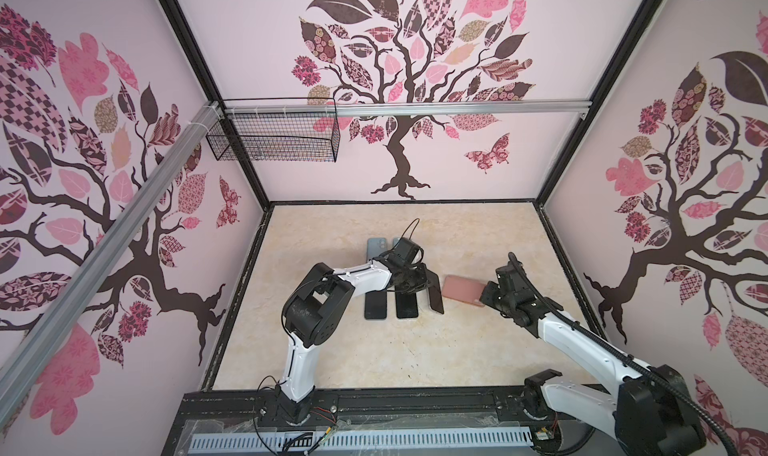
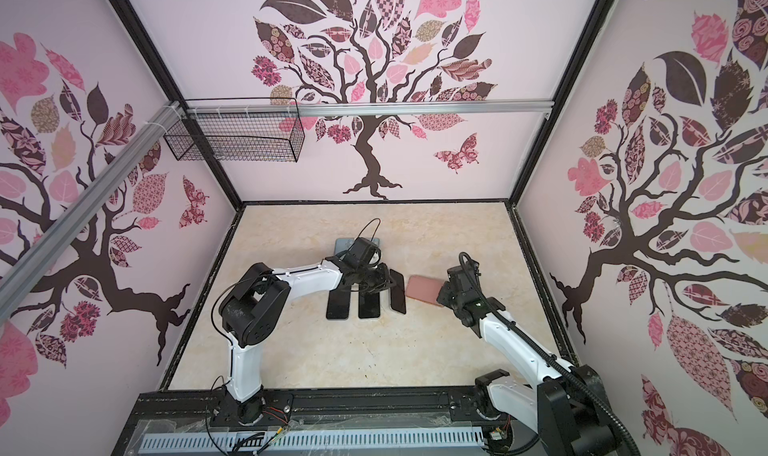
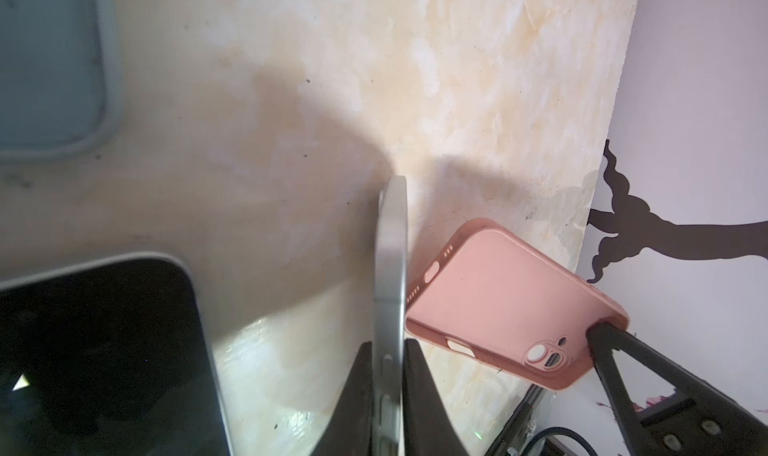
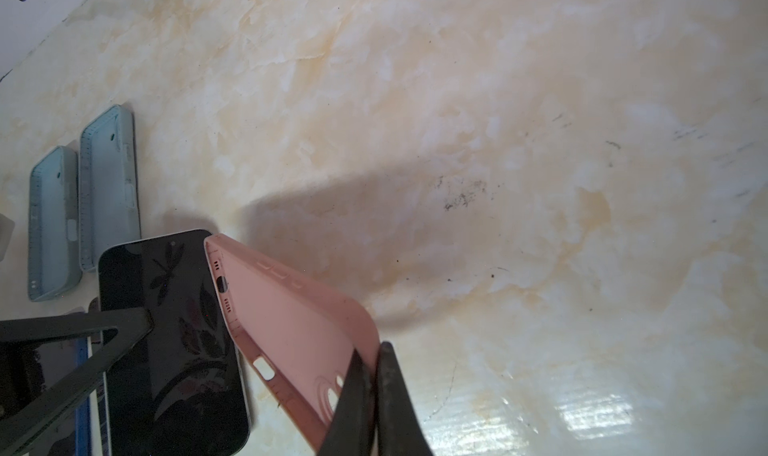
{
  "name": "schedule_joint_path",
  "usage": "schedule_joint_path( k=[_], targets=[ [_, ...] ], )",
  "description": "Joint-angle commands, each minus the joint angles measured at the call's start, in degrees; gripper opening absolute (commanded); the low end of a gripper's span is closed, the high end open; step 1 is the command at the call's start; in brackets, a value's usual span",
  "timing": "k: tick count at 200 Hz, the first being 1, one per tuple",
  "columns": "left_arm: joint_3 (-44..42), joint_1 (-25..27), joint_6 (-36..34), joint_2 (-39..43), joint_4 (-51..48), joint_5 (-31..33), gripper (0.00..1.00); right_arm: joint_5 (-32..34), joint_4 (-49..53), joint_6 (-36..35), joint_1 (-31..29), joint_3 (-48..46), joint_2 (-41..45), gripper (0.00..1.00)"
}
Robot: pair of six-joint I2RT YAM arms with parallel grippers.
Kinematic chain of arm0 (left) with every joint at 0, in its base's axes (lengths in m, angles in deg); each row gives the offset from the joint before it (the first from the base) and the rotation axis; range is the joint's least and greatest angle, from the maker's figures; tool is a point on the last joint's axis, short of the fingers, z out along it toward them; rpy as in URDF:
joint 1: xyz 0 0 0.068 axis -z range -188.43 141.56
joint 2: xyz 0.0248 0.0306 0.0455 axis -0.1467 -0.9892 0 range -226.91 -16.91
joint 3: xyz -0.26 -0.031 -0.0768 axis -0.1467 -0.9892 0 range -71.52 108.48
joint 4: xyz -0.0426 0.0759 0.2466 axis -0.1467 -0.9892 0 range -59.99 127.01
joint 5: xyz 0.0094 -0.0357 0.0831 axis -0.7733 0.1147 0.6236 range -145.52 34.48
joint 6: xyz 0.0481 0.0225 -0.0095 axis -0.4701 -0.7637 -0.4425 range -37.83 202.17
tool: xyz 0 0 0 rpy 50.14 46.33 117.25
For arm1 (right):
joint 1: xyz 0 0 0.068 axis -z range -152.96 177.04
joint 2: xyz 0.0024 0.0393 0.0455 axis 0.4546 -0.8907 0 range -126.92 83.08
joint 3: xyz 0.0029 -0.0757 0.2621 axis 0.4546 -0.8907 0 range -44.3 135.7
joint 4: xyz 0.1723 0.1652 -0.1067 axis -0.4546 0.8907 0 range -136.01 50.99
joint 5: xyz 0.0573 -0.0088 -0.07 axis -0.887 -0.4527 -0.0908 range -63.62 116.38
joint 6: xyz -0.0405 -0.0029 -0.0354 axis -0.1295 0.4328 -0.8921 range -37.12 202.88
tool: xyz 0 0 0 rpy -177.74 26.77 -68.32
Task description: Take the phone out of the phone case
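Left gripper [image 3: 388, 346] is seen clamped on the phone [image 3: 390, 258], whose silver side is pinched between the two black fingers [image 3: 357, 395] in the left wrist view. The phone is held standing on its long edge, fully out of its case, with the dark screen turned toward the right arm. In a top view it is shown as a dark slab [image 1: 434, 292] just right of the table's middle. Whether its lower edge is touching the table [image 1: 374, 350] cannot be told.

Right gripper [image 4: 372, 350] is closed tight on the rim of the pink case [image 4: 282, 321], near the camera cut-out. The case is held tilted, with its empty inside shown in both wrist views. Its port end is found just beside the phone, but contact between them cannot be judged.

Two other phones [image 1: 376, 306] are laid flat, screens up, side by side beneath the left arm. Two blue-grey cases [image 4: 110, 184] are set beyond them, toward the far side of the table.
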Motion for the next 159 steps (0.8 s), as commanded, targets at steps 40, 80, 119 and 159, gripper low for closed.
schedule_joint_path(
  k=[40,80,119,159],
  targets=[
    [-0.75,-0.29,-0.33,-1.37,0.66,-0.09,0.22,1.42,-0.03,-0.34,0.11,-0.54,-0.81,0.0],
    [-1.04,-0.26,-0.42,-0.91,-0.04,-0.12,0.26,3.64,0.01,-0.54,0.08,-0.34,-1.34,0.0],
    [-2.1,-0.16,-0.59,-0.07,-0.18,-0.13,0.28,6.57,-0.84,-0.08,0.12,0.22,-2.38,0.0],
    [-2.3,0.22,-0.44,-0.26,-0.23,-0.53,0.29,7.03,-1.15,0.01,0.15,1.26,-4.03,0.0]
  ],
)
